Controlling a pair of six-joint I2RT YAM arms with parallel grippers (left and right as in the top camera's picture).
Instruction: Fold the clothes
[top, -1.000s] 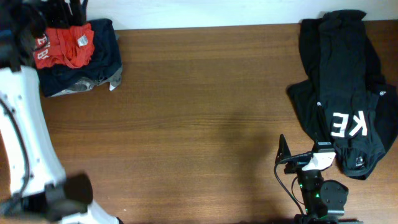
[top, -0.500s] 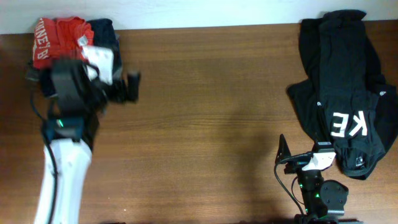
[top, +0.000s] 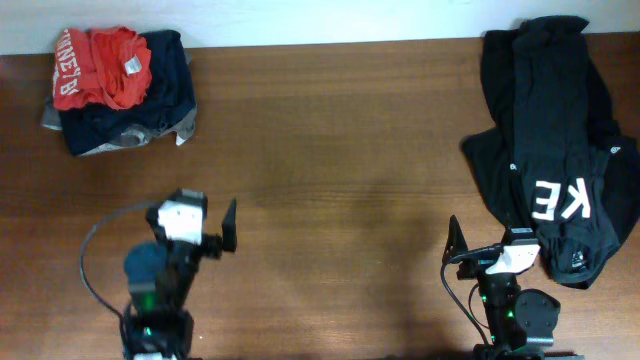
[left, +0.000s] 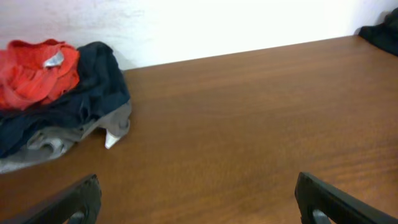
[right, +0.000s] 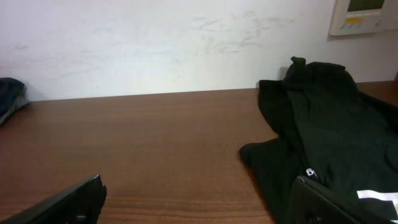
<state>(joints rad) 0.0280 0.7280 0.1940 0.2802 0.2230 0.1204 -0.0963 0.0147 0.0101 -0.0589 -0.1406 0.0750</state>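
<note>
T-shirt (top: 108, 66) lies on folded pile (top: 165, 92) far left; lettered garment (top: 548, 110) far right

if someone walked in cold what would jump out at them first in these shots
The red-orange T-shirt catches the eye first, bunched on a dark navy pile at the far left corner of the table. Next is the black garment with white letters, sprawled along the right edge. The left gripper and right gripper sit open near the front edge, holding nothing.

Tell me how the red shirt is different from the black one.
The red T-shirt sits bunched on a navy pile at the far left; the black garment sprawls straight on the table at the right. The red T-shirt covers less room than the black garment. Both carry white letters.
</note>
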